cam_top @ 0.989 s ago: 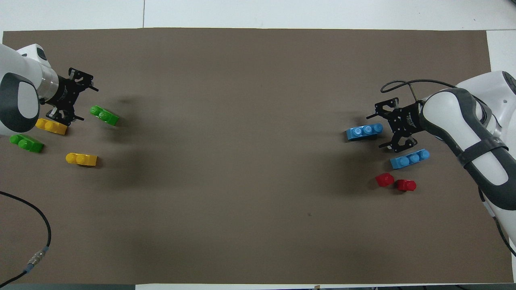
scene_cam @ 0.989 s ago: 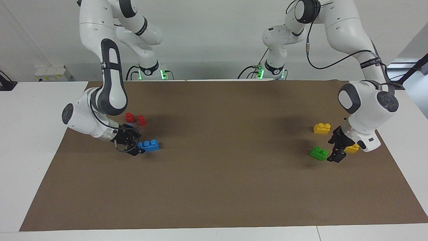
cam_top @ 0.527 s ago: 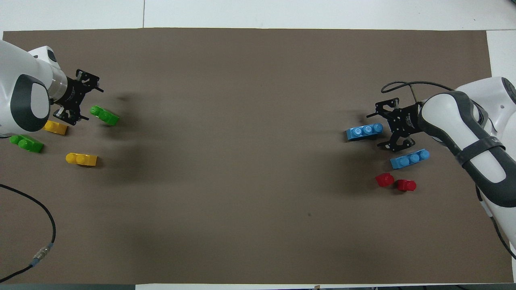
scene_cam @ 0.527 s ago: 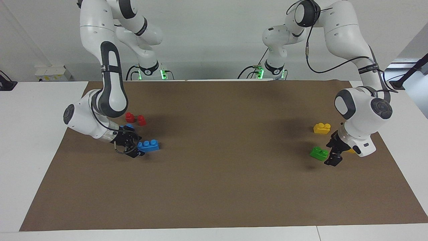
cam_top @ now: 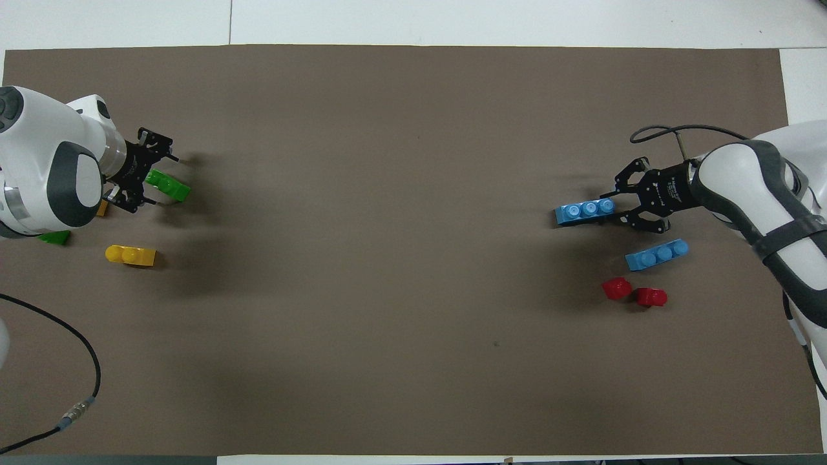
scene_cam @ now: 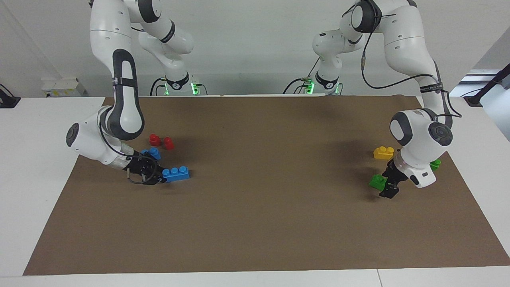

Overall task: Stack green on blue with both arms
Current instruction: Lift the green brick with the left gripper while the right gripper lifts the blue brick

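A green brick [scene_cam: 376, 181] [cam_top: 169, 186] lies on the brown mat toward the left arm's end. My left gripper [scene_cam: 388, 185] [cam_top: 158, 177] is low at it, open, with the brick's end between its fingers. A blue three-stud brick [scene_cam: 176, 174] [cam_top: 583, 212] lies toward the right arm's end. My right gripper [scene_cam: 157, 177] [cam_top: 610, 208] is low at that brick's end, closing, fingers either side of it. I cannot tell whether either gripper touches its brick. A second green brick [scene_cam: 435, 164] [cam_top: 55, 237] and a second blue brick [scene_cam: 152, 152] [cam_top: 656, 254] lie close by, partly hidden by the arms.
A yellow brick [scene_cam: 383, 152] [cam_top: 130, 255] lies nearer the robots than the green one. Another yellow brick [cam_top: 102, 208] is almost hidden under the left arm. Two red pieces [scene_cam: 154, 139] [cam_top: 617, 288] lie nearer the robots than the blue bricks. A black cable [cam_top: 77, 352] hangs from the left arm.
Both grippers have moved in on their bricks. The left gripper now straddles the green brick's end. The right gripper has closed up to the blue brick's end. The bricks have not moved.
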Robot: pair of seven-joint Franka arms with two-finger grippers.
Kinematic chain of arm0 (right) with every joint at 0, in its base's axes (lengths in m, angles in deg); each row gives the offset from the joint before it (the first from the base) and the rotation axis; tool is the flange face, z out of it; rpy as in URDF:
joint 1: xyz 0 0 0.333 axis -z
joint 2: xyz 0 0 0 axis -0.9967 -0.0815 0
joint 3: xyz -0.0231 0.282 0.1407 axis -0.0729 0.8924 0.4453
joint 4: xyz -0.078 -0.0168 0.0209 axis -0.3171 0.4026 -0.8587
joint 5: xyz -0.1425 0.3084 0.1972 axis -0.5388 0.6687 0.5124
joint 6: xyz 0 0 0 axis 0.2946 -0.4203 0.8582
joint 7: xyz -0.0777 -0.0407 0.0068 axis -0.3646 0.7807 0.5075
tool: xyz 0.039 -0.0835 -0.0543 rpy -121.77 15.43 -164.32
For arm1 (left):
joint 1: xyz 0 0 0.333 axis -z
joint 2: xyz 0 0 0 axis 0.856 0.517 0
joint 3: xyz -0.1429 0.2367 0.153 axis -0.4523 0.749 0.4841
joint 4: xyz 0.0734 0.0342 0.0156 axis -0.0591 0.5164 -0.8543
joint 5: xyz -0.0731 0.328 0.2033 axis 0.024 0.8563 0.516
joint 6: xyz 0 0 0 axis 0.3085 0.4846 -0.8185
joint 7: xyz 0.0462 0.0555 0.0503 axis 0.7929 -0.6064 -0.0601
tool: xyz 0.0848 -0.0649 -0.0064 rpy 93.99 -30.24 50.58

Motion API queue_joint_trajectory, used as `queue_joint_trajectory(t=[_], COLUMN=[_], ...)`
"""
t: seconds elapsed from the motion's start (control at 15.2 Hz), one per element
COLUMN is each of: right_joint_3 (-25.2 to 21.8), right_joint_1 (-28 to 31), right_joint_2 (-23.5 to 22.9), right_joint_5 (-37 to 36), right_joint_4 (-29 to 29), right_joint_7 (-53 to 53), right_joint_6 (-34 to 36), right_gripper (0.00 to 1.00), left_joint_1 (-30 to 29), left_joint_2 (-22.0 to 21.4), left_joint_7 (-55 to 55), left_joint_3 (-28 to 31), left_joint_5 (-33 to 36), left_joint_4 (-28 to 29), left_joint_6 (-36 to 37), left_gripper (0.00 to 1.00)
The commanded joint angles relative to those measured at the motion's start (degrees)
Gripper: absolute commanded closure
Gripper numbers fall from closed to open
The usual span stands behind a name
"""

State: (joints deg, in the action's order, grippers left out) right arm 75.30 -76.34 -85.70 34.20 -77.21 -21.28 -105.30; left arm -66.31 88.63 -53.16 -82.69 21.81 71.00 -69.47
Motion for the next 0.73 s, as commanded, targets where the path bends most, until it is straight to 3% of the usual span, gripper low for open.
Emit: queue_joint_trajectory(t=[0.0, 0.13, 0.26, 0.46, 0.66], right_joint_3=[0.3, 0.3, 0.4, 0.5, 0.8], right_joint_1=[0.2, -0.3, -0.4, -5.3, -11.4], right_joint_2=[0.4, 0.7, 1.0, 3.0, 4.1], right_joint_5=[0.4, 0.4, 0.5, 0.3, 0.3], right_joint_4=[3.8, 4.2, 4.3, 7.4, 11.3], right_joint_7=[0.8, 0.1, -0.5, -12.0, -25.1], right_joint_6=[3.6, 4.3, 4.6, 7.4, 8.6], right_gripper=[1.0, 1.0, 1.0, 1.0, 1.0], left_joint_1=[0.2, 0.3, 0.3, 0.2, 0.2], left_joint_2=[-0.7, -0.7, -0.7, -0.7, -0.6], left_joint_7=[-0.6, -0.5, -0.6, -0.2, -0.2], left_joint_3=[0.4, 0.4, 0.4, 0.4, 0.4], left_joint_5=[1.4, 1.4, 1.5, 1.5, 1.4], left_joint_4=[-0.3, -0.4, -0.4, -0.6, -2.7], left_joint_6=[0.3, 0.4, 0.4, 0.6, 2.7], left_gripper=[0.01, 0.02, 0.18, 0.97, 1.0])
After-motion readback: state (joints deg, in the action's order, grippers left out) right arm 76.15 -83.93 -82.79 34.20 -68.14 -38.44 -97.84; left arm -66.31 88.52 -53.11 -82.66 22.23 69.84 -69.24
